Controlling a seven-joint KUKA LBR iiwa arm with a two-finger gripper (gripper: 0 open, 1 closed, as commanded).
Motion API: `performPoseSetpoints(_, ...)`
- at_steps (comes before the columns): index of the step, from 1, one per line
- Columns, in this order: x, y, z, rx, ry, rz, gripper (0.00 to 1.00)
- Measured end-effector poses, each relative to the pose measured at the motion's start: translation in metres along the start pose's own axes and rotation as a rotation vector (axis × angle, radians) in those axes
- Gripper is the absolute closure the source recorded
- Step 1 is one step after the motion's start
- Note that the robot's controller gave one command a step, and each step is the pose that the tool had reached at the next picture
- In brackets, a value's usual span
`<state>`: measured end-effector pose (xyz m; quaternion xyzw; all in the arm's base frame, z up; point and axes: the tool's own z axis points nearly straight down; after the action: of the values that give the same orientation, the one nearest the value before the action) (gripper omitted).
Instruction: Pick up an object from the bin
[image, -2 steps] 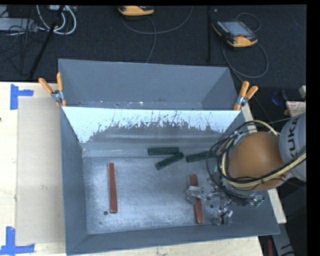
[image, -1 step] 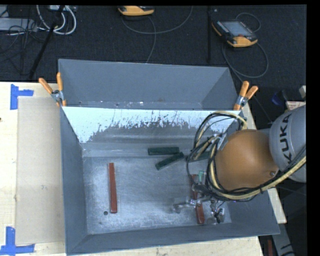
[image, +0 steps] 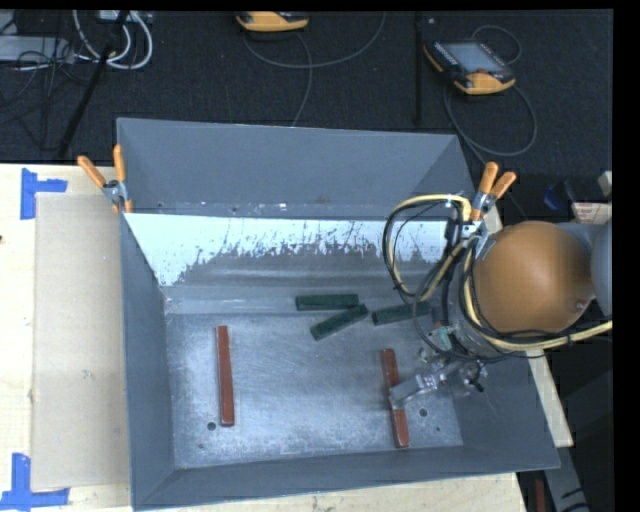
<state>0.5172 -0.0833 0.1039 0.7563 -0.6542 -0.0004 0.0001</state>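
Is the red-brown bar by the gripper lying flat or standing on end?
Lying flat: the right red-brown bar stretches along the bin floor, with the gripper over its middle.

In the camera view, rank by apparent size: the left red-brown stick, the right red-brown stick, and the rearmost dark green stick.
Largest, looking alike: left red-brown stick and right red-brown stick, which the gripper partly covers.
Smallest: rearmost dark green stick.
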Motion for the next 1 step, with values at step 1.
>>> performPoseSetpoints(1,-0.0541,0.0374,0.0335,0.007,-0.002,-0.403,0.00)
